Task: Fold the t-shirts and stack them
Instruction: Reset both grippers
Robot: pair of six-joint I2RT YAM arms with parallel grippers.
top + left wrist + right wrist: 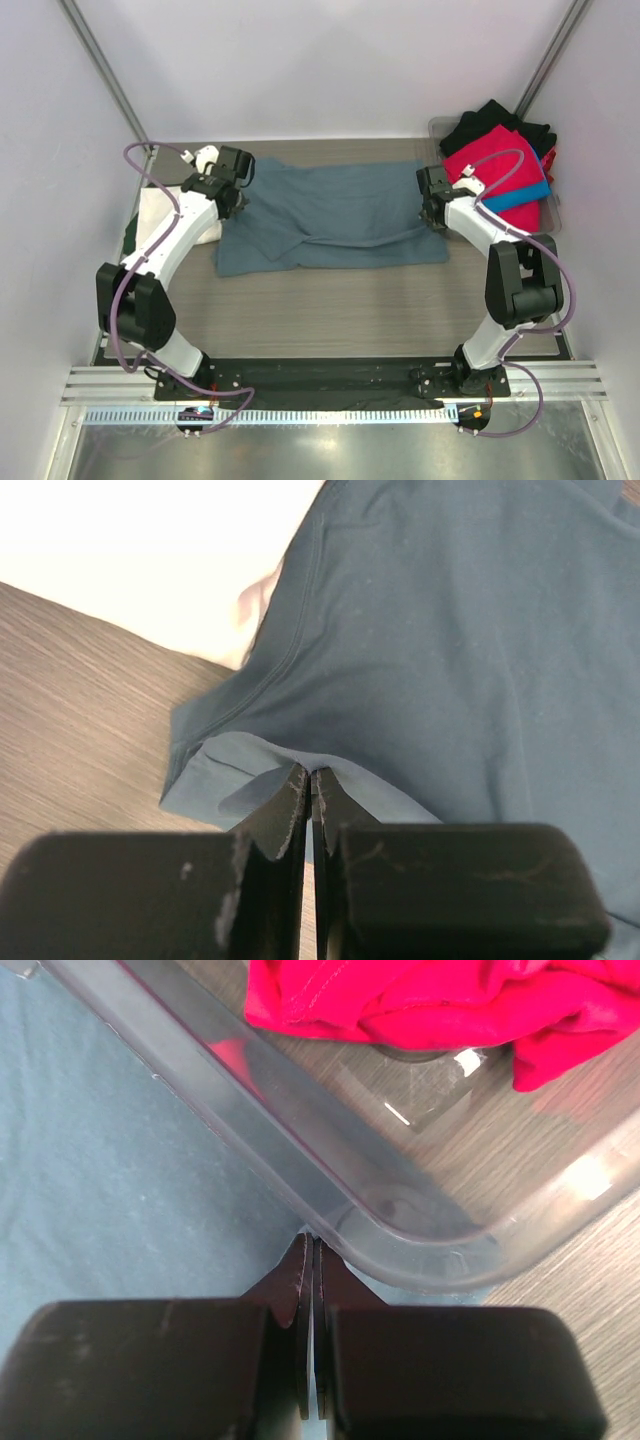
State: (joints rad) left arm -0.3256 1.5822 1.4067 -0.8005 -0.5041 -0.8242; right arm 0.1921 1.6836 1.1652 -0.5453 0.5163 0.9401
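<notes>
Under left arm, cream-white shirt (pixel 150 208) mostly hidden; bright blue shirt (pixel 520 195) largely covered by red shirt (pixel 490 155); right gripper (pixel 312 1245) tips pressed together at blue-grey shirt (pixel 120 1210) edge, pinch itself unseen

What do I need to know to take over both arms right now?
Left gripper: shut on the left edge of the blue-grey t-shirt.
Right gripper: shut at its right edge, beside the clear bin; a pinch on cloth is unconfirmed.
That shirt lies spread mid-table, creased, not folded.
The cream-white t-shirt lies far left.
The red t-shirt, black t-shirt and bright blue t-shirt are in the bin.
Left: folding, stacking.
</notes>
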